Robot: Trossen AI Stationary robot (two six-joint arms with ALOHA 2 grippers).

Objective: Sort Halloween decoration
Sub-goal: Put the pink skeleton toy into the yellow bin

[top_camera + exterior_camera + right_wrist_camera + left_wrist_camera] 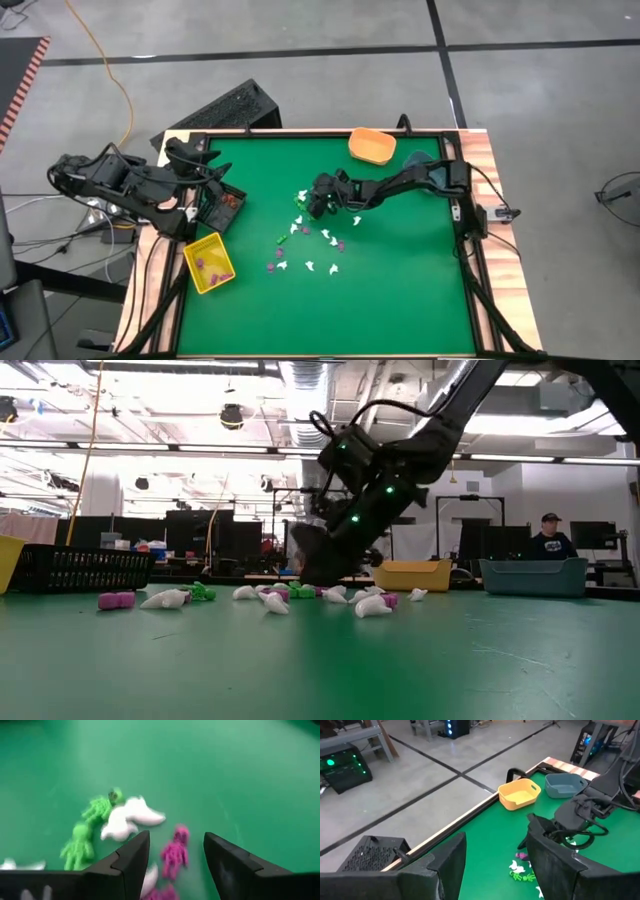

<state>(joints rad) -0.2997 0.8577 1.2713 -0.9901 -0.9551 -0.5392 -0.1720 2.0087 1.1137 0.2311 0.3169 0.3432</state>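
Currently right hand (172, 857) half open, empty, low over a purple trinket (175, 851) lying lengthwise between its fingers. Left hand (495, 865) open, empty, counter's (400, 290) nine o'clock edge.

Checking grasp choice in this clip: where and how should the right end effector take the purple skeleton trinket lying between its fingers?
Grip the purple skeleton across its narrow torso, coming down at a slant. It lies flat on the green mat, and the right end effector is open, straddling it. The white trinket lies apart beside it, so a torso pinch probably avoids it.
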